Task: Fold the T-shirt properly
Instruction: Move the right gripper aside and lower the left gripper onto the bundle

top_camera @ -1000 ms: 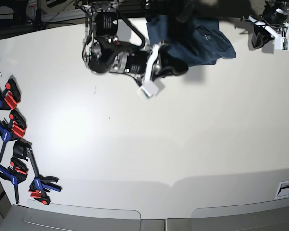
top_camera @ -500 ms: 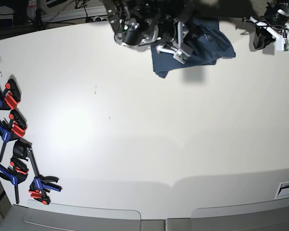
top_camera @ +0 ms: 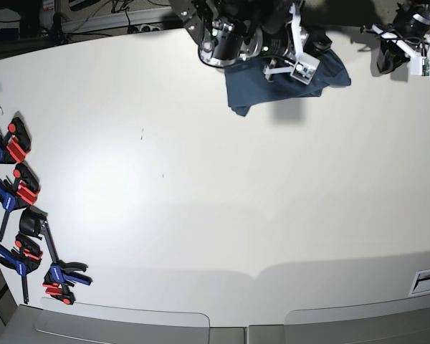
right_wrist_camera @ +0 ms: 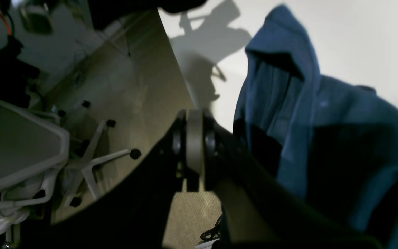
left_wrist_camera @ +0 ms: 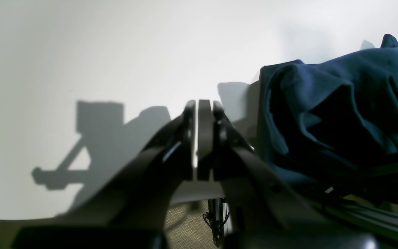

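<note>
T-shirt (top_camera: 261,82) bunched on counter (top_camera: 222,201) at far edge, right of centre in base view. Right gripper (right_wrist_camera: 195,152) above T-shirt's far end, over counter's far edge, jaws together on nothing; arm overhangs cloth's far side. Left gripper (left_wrist_camera: 200,138) left of T-shirt in its wrist view, over counter edge, jaws together, apart from cloth. Clamps (top_camera: 21,215) well apart from T-shirt, strung along counter's left edge, running toward near-left corner.

We hold our left gripper (left_wrist_camera: 199,138) and right gripper (right_wrist_camera: 193,152) with jaws pressed together, both arms raised at the far edge.
</note>
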`<control>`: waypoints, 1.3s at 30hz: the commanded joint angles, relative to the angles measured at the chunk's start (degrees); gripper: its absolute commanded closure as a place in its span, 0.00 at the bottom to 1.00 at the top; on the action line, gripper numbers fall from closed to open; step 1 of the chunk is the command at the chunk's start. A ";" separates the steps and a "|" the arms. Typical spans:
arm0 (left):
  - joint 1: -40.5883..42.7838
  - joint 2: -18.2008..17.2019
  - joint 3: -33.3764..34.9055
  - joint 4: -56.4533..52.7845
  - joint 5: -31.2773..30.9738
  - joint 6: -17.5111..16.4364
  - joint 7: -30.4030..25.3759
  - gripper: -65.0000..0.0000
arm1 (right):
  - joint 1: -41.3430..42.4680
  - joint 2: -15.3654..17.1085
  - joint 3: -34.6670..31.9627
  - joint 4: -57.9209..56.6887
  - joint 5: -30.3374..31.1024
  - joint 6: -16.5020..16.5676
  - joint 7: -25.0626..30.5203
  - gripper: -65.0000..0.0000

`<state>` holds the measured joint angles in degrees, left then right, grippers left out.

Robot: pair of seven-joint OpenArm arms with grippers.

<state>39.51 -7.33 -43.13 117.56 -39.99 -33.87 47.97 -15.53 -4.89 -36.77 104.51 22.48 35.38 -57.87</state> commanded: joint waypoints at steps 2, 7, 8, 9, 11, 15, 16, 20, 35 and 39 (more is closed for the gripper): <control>0.48 -0.50 -0.33 1.03 -0.98 -0.15 -1.57 1.00 | 1.79 -1.31 -0.57 0.74 -0.37 0.24 2.16 1.00; 0.52 -0.50 -0.33 1.03 -1.05 -0.15 -1.38 0.97 | 6.56 -1.31 3.98 0.90 -7.65 -12.68 7.76 1.00; 0.52 -0.52 -0.33 1.03 -1.22 -0.17 -1.27 0.91 | 7.34 -1.31 5.88 0.94 -7.54 -13.60 7.78 1.00; 0.52 -0.52 -0.33 1.03 -1.92 -0.17 -0.98 0.85 | 8.02 -1.31 7.87 0.94 -7.54 -13.86 7.74 1.00; 0.52 -0.50 -0.33 1.03 -3.93 -1.14 0.57 0.78 | 8.76 -1.31 12.37 0.94 -7.54 -13.97 7.58 1.00; 0.55 -0.48 -0.33 1.03 -11.61 -6.13 7.65 0.69 | 8.83 -1.29 22.77 0.94 -7.52 -13.92 6.08 1.00; 0.72 -0.48 -0.33 1.03 -13.94 -6.13 9.86 0.66 | 8.85 -1.29 25.42 0.94 -7.54 -13.86 5.44 1.00; 2.08 -0.48 -0.31 1.03 -20.83 -6.13 12.90 0.51 | 8.85 -0.66 35.34 0.94 -6.12 -12.83 4.46 1.00; 2.73 -4.20 13.09 1.03 -16.87 -6.13 19.54 0.45 | 8.85 2.21 47.25 0.94 1.99 -11.54 2.91 1.00; 3.13 -4.96 16.20 1.03 -14.93 -5.14 19.80 0.45 | 8.85 2.19 47.25 0.92 2.01 -11.15 2.91 1.00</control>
<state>41.93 -11.68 -26.68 117.60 -53.71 -38.87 68.03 -7.44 -2.72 10.55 104.31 23.62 23.77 -56.03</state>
